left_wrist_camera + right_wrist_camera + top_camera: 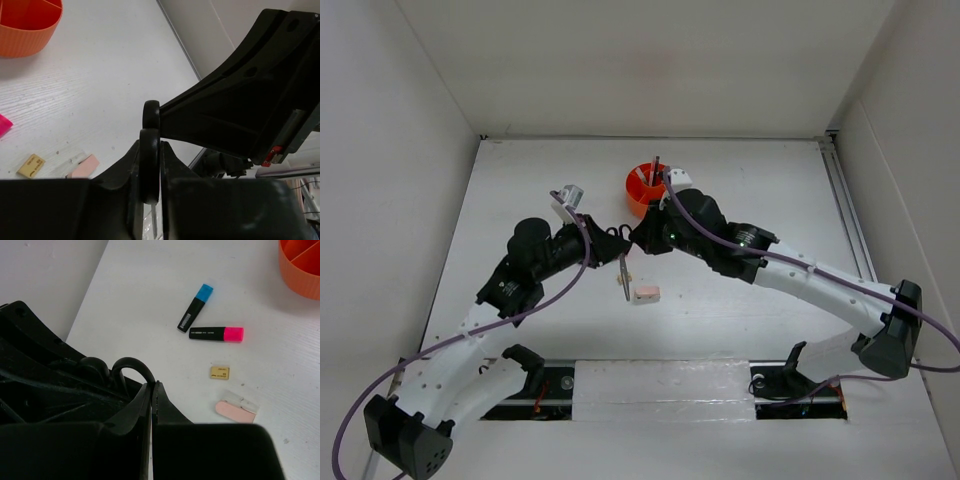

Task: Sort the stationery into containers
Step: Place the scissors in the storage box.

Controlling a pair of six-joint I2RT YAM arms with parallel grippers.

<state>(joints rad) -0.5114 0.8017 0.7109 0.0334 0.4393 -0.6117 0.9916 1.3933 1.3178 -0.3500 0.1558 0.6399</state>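
Squarely inside left tool [149, 150], scissors [149, 175] handle.

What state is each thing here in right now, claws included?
Left gripper: shut on black-handled scissors' ring.
Right gripper: shut, apparently pinching the other ring.
Black-handled scissors: held up between both grippers.
Blue-capped black highlighter: capped, lying on the white table.
Pink-capped black highlighter: capped, lying flat.
Small tan eraser: lying flat.
Pinkish eraser: lying flat.
Round orange plastic organiser: upright, a dark pen standing inside.
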